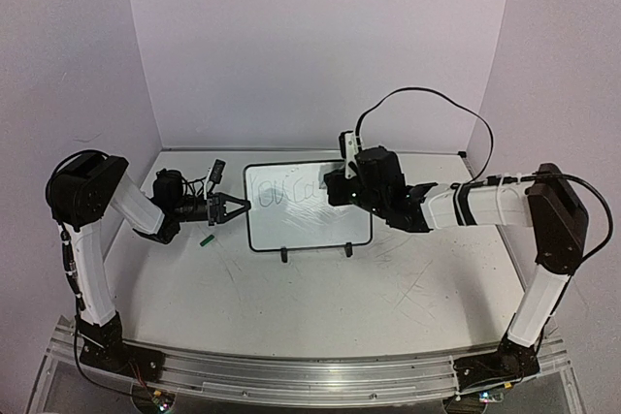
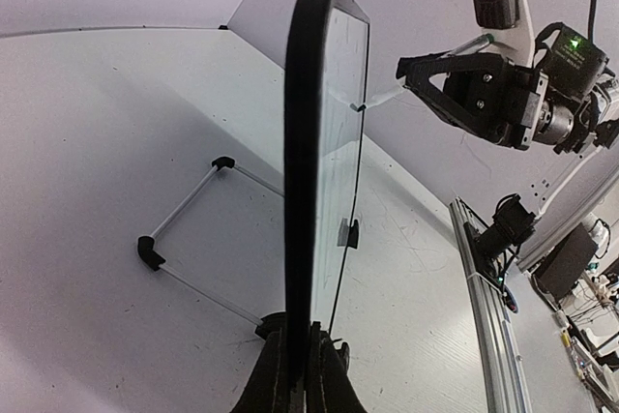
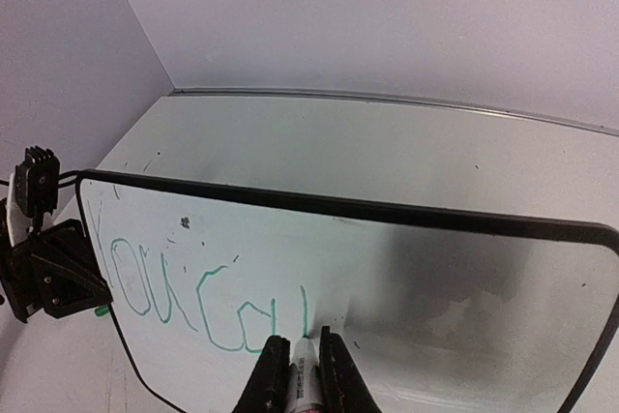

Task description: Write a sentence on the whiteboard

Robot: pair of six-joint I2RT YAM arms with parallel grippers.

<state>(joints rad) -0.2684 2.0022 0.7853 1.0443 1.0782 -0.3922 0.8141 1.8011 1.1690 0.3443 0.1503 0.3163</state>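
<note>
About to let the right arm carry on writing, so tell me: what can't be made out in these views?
- Top view: the end of the sentence sits behind the right gripper; the green bit is too small to identify.
- Left wrist: the whiteboard is edge-on, so the writing is unreadable; the left gripper jaws are cut off below.
- Right wrist: the marker body and the board's lower part are cut off by the bottom edge.

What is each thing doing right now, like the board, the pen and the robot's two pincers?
Whiteboard: standing upright on its feet, gripped at one side edge.
Writing: unfinished, reads "You ca" plus one more stroke.
Pen: held, tip touching the board.
Left pincer: shut on the whiteboard's edge.
Right pincer: shut on the pen.
Small green piece: lying on the table.
</note>
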